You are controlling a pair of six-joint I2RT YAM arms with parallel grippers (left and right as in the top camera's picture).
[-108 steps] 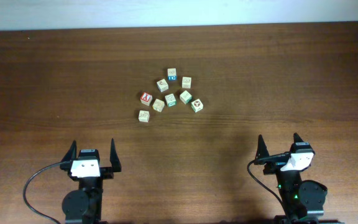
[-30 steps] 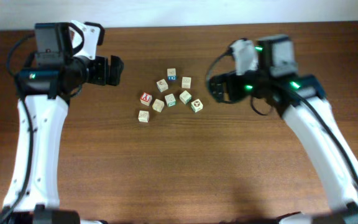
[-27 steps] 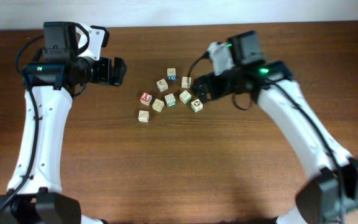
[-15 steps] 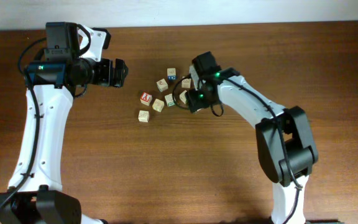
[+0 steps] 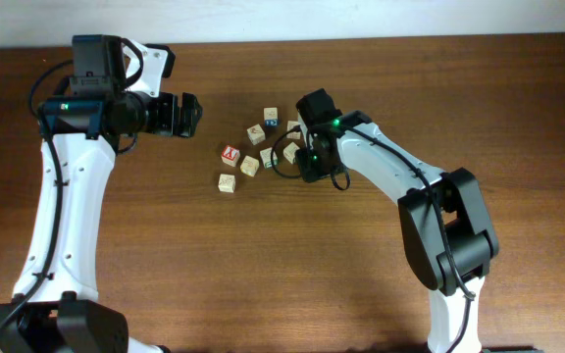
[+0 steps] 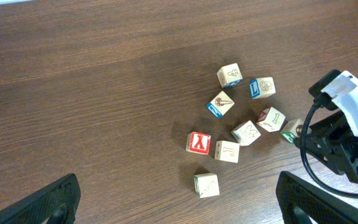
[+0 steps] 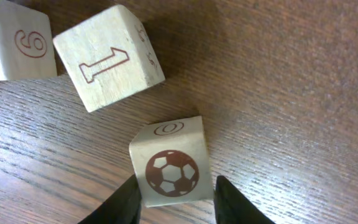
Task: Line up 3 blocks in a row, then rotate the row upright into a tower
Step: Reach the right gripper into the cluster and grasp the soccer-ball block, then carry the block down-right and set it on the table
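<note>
**A:** What sits closest under the right wrist?

**B:** The football block, a pale wooden cube resting on the dark wooden table. The face turned to the camera carries a brown football. The face beyond it carries a thin brown oval.

**A:** And the tool there?

**B:** The right gripper is drawn in narrow, with one dark finger at each side of that cube. They look to be against its sides. The view cuts them off low down, though, so I cannot tell whether they actually grip it.

**A:** What lies past it?

**B:** Across a narrow strip of bare wood sits the number-one block. It is turned at an angle and has an outlined brown 1 on its face. Close beside that, at the view's edge, is the number-six block, only partly in sight.

**A:** And from above?

**B:** The cubes lie in a loose cluster around the middle of the table. The football block is at the cluster's right edge, hidden from overhead by the right arm. The red block is on the cluster's left side. A lone pale block lies nearest the robot.

**A:** The other arm?

**B:** The left gripper hangs to the left of the cluster, well apart from it, with its jaws spread wide.
</note>
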